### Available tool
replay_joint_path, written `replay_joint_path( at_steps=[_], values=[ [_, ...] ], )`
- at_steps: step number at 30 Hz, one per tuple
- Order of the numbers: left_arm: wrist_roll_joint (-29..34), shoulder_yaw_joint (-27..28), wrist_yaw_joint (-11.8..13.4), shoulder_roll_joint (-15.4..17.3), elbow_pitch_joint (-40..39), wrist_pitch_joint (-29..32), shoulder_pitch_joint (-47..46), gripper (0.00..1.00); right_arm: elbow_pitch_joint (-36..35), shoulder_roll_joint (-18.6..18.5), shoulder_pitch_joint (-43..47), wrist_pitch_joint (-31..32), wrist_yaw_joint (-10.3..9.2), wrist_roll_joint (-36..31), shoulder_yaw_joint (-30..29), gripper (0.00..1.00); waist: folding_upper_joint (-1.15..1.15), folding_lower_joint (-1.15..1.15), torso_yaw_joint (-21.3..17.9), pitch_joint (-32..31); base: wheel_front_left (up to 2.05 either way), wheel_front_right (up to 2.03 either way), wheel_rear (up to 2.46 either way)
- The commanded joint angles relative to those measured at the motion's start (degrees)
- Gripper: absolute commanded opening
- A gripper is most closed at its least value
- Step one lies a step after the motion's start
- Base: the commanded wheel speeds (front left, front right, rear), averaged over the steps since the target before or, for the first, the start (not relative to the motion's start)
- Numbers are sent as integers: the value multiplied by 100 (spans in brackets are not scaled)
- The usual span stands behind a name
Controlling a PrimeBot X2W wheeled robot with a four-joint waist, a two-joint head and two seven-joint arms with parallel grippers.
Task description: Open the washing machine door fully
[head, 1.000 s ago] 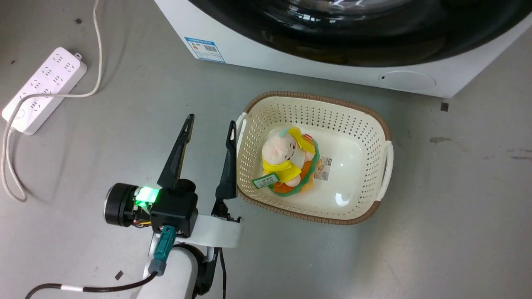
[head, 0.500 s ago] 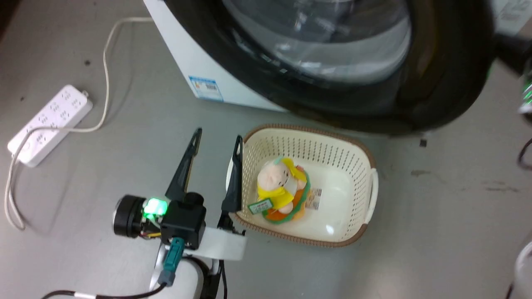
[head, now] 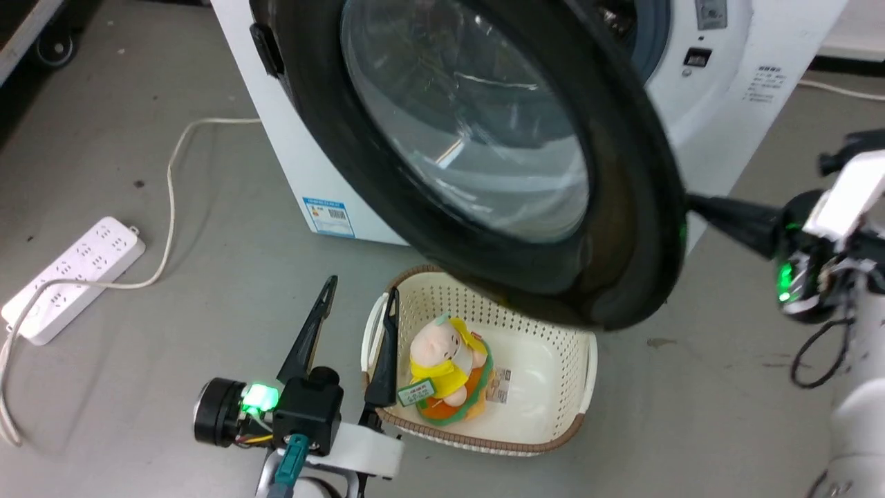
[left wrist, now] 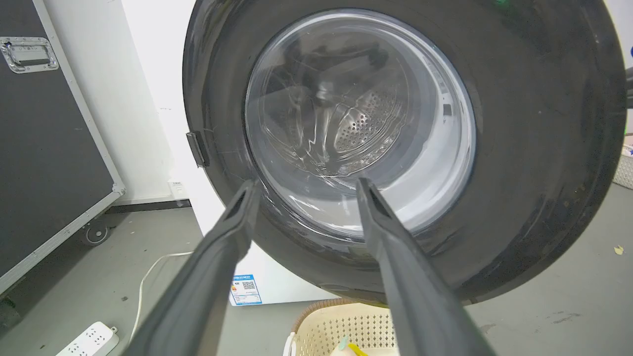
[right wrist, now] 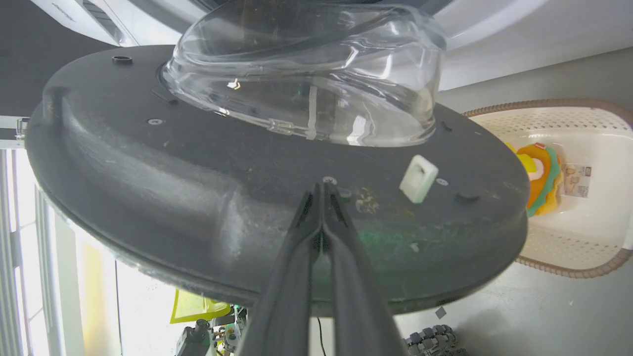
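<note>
The washing machine door [head: 622, 228] is a glossy black disc with a clear glass bowl [head: 463, 138]. It stands swung partly out from the white machine [head: 719, 90], over the basket. My right gripper [head: 693, 203] comes in from the right. In the right wrist view this right gripper [right wrist: 322, 186] is shut, with its tips pressed on the door's inner face [right wrist: 198, 163] below the bulging glass [right wrist: 306, 74]. My left gripper [head: 361, 287] is held open and level, well above the floor, apart from the door. In the left wrist view the left gripper [left wrist: 306, 184] faces the door's outer face [left wrist: 534, 148].
A cream perforated basket [head: 553, 332] holding a plush toy [head: 446, 370] sits on the grey floor under the door, beside my left fingers. A white power strip [head: 72, 277] and its cable [head: 173, 173] lie at the left. A black wheeled case [left wrist: 44, 148] stands left of the machine.
The camera has tilted upward, shifting the whole head view. The door has swung outward from the machine front, and my right gripper has come into view at its rim. The left gripper stays open.
</note>
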Motion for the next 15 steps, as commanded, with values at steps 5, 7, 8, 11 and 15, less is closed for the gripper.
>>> replay_joint_path(
  at_steps=[5, 7, 8, 11, 15],
  values=[
    [-59, 26, -42, 73, 112, -32, 225, 100, -66, 65, 607, -110, 10, 930, 972, 0, 0, 1, -26, -217, 0, 0, 0],
    [-72, 40, -51, 73, 146, -32, 269, 100, -133, 65, 803, -161, 10, 1195, 1311, 0, 0, 1, -13, -268, 0, 0, 0],
    [-87, 51, -53, 69, 161, -32, 291, 100, -176, 65, 902, -197, 10, 1334, 1477, 0, 0, 1, -5, -294, 0, 0, 0],
    [-121, 72, -77, 56, 198, -32, 356, 100, -333, 66, 1203, -280, 10, 1731, 2005, 0, 0, 1, 26, -372, 0, 0, 0],
    [-145, 101, -104, 45, 216, -32, 449, 100, -655, 66, 1615, -436, 10, 2214, 2705, 0, 0, 1, 67, -449, 0, 0, 0]
  ],
)
